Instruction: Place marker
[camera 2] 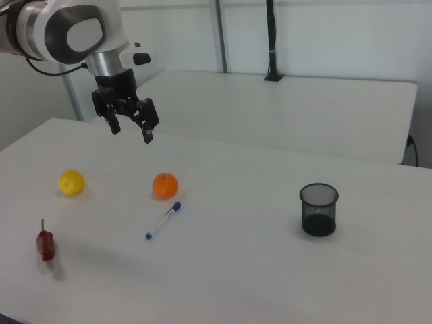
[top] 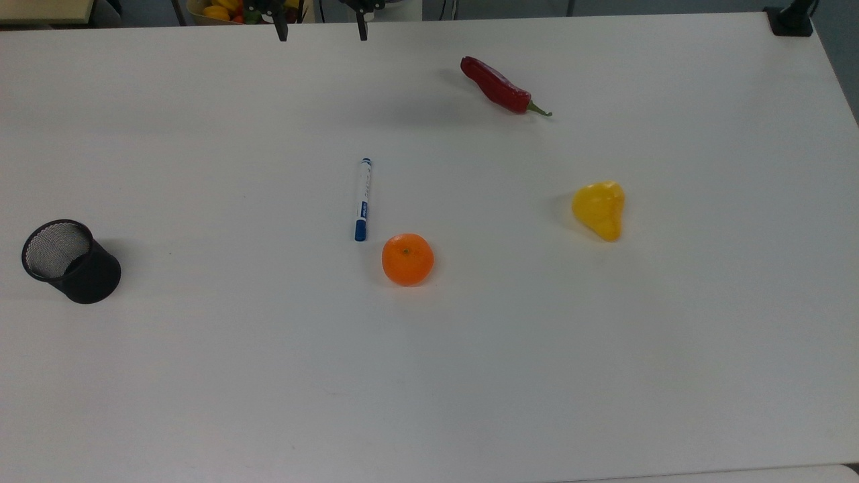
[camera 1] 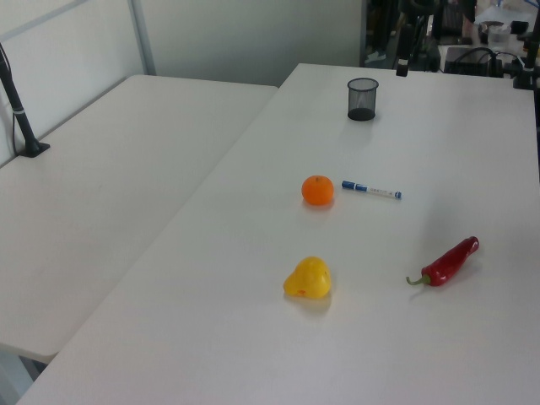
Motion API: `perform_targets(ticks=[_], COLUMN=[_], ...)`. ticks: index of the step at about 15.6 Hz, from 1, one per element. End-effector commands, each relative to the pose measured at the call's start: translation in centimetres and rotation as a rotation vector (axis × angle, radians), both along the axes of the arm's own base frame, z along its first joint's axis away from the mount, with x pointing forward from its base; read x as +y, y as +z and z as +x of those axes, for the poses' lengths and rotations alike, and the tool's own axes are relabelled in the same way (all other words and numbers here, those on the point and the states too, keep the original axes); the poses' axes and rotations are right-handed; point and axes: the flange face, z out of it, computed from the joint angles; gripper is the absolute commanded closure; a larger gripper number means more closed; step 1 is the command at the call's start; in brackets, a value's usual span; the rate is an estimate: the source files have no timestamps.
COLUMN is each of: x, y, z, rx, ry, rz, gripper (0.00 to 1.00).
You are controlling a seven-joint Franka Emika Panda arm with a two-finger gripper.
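The marker (top: 362,199) lies flat near the table's middle, white with a blue cap and blue end; it also shows as the marker (camera 1: 371,190) and the marker (camera 2: 163,220). An orange (top: 407,259) rests just beside its capped end, apart from it. My gripper (camera 2: 131,130) hangs open and empty well above the table, on the near side of the orange in the right view. In the top view the gripper (top: 322,30) pokes in at the upper edge, its two dark fingertips spread wide.
A black mesh cup (top: 70,260) stands upright at the top view's left. A red chili pepper (top: 500,86) and a yellow pear-shaped fruit (top: 599,209) lie toward the top view's right. A second table (camera 1: 110,169) adjoins this one.
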Motion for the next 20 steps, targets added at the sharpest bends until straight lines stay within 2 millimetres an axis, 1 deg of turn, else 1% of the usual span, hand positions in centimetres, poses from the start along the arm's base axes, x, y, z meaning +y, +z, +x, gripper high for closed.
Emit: perform_targets(ticks=[1,6,8,10,13,14,16,17,20], x=[0.0,-0.4,-0.4,-0.9,-1.3,-1.4,-1.6,-2.0,-2.4], y=[0.0,0.0,-0.5,-0.6,-0.6,-1.1,-1.3,-1.4,-2.5], z=[-0.8,-1.0,-0.8,-0.8,-0.8,-0.6,-0.4,-0.4,0.5], rx=[-0.013,-0.005,0.012,0.021,0.033,0.041,0.044,0.045,0.061], ry=[0.018,0.015,0.017,0.013,0.076,0.107,0.154,0.153,0.141], rz=[-0.019,-0.018,-0.019,-0.017,-0.021,-0.023,-0.026,-0.026,-0.023], gripper=[0.00,0.00,0.00,0.00,0.00,0.00,0.00,0.00,0.00])
